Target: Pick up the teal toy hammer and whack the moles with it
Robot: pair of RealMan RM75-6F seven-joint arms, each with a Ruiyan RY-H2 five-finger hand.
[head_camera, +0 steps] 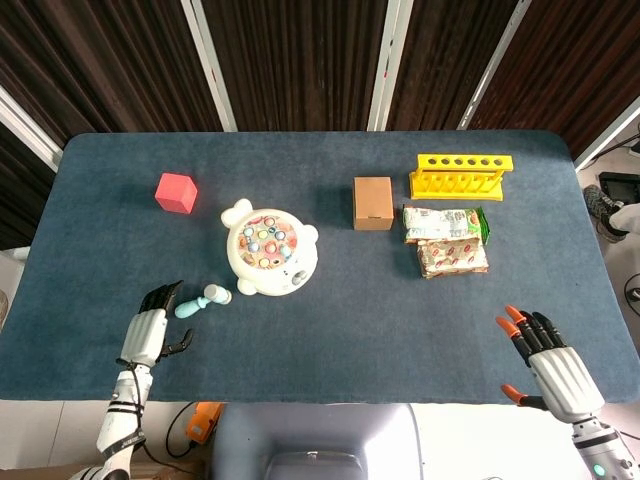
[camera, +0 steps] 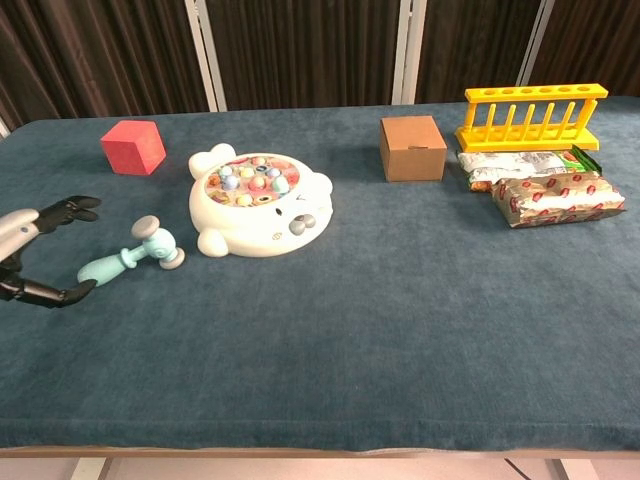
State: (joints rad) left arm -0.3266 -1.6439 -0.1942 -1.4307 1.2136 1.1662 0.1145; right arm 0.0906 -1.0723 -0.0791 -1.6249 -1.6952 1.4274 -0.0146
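Hammer: the teal toy hammer [head_camera: 203, 300] lies flat on the blue table [head_camera: 330, 330], its head toward the mole game and its handle pointing out toward the left hand; nothing holds it.
Hammer, chest view: it [camera: 130, 255] rests just left of the game, with grey caps on both ends of its head.
Mole game: the white bear-shaped mole toy [head_camera: 269, 248] sits just beside the hammer head, its coloured moles clustered in the round top [camera: 258, 203].
Left hand: the left hand [head_camera: 150, 332] is over the table just left of the hammer handle, close to it but apart from it; its dark fingers [camera: 68, 210] are spread, thumb held wide of the rest, and it grasps nothing.
Right hand: the right hand [head_camera: 552, 365] is at the near right edge of the table, well apart from the hammer; its orange-tipped fingers are splayed and empty. It shows only in the head view.
Red cube: a red cube [head_camera: 176, 192] stands behind and to the left of the game.
Brown box: a small cardboard box [head_camera: 373, 203] sits near the table's middle.
Yellow rack: a yellow tube rack [head_camera: 462, 176] stands to the right of the box.
Snack packs: two foil snack packets [head_camera: 447, 240] lie side by side in front of the rack.
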